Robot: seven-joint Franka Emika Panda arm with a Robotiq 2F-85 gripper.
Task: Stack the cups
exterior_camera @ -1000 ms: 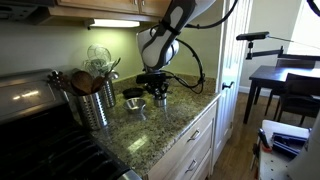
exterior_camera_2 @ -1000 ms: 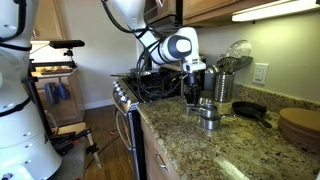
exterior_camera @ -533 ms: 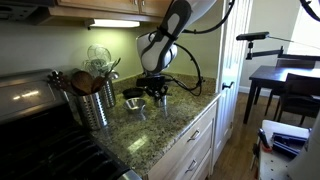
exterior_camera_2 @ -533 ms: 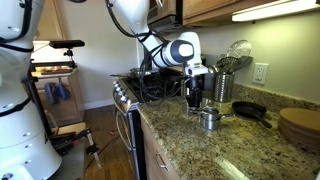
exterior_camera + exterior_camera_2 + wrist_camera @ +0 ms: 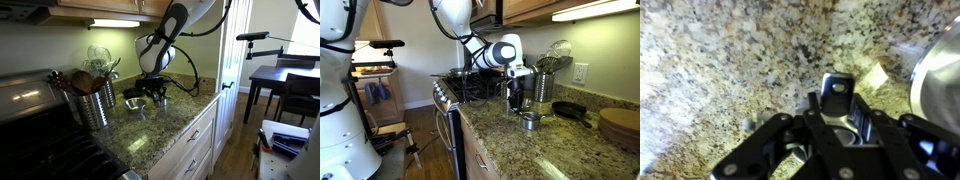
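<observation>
In the wrist view my gripper (image 5: 830, 125) is partly open above a small shiny steel measuring cup (image 5: 837, 92). The cup's handle sticks out between the fingers, just above the granite counter. A larger steel cup (image 5: 940, 80) lies at the right edge of that view. In both exterior views the gripper (image 5: 156, 93) (image 5: 516, 96) hangs low over the counter. More steel cups lie beside it (image 5: 135, 104) (image 5: 530, 120).
A tall ribbed steel canister (image 5: 95, 102) of wooden spoons stands beside the stove (image 5: 30, 110). A black pan (image 5: 570, 110) and a round wooden board (image 5: 620, 125) lie further along the granite counter (image 5: 165, 130). The counter's front edge is near the cups.
The gripper has come down a little and shifted slightly toward the cups on the counter. The cups on the counter have not moved.
</observation>
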